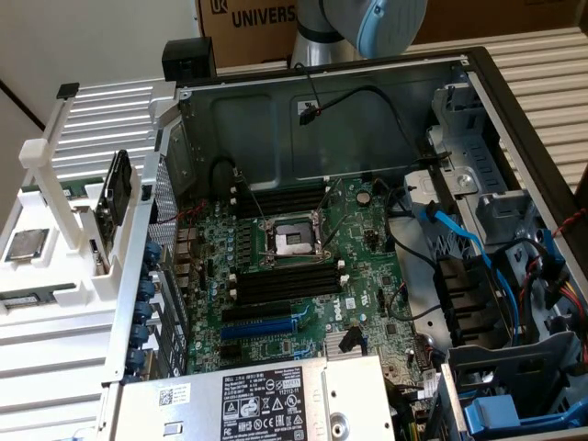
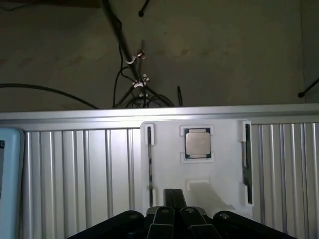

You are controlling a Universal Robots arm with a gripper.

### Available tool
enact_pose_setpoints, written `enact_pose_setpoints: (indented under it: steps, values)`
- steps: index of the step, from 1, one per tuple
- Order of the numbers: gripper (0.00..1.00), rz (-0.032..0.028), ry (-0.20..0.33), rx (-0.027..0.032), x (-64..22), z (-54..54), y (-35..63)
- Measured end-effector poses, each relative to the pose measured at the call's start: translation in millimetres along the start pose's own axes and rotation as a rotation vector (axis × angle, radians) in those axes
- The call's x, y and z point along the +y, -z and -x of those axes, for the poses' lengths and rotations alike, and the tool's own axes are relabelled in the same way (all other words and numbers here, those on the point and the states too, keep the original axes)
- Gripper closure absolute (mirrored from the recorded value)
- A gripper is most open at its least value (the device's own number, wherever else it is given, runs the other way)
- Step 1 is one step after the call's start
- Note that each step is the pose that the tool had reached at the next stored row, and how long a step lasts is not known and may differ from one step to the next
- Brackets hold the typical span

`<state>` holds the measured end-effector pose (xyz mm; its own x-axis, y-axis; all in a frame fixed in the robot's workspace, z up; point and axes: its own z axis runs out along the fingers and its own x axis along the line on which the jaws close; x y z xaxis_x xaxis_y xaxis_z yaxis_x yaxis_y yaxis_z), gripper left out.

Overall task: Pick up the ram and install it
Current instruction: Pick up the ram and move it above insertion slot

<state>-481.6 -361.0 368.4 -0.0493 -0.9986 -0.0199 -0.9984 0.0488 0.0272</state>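
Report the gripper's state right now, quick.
Gripper: shut, nothing seen in its grip, facing the white holder that carries the processor chip.

memory slots (image 1: 285,280) lie open from above; blue cables (image 1: 457,234) crowd the exterior view's right.

Robotics lab or workshop bench, open PC case (image 1: 349,119) with bare motherboard (image 1: 367,266) on ribbed aluminium table (image 2: 75,169), robot arm (image 1: 367,23) above it, carton (image 1: 248,23) printed UNIVERS behind, white parts fixture (image 1: 64,211) alongside, loose cables (image 2: 134,74) on the floor (image 2: 224,50).
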Motion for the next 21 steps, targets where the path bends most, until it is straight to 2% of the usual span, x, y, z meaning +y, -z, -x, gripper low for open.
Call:
enact_pose_setpoints:
  steps: [1, 2, 12, 14, 20, 21]
  values:
    - [0.89, -0.0038, 0.0, -0.0002, 5.1, -0.3, -3.3]
    - [0.89, -0.0055, 0.0, -0.0003, 6.5, -0.5, -6.9]
    - [0.89, -0.0055, 0.001, -0.0003, 4.9, -4.7, -28.9]
    - [0.89, -0.0054, 0.001, -0.0002, 0.3, -9.5, -39.5]
    - [0.89, -0.0055, 0.001, -0.0002, -11.5, -17.6, -53.7]
    - [0.89, -0.0056, 0.001, -0.0003, -15.8, -20.6, -59.0]
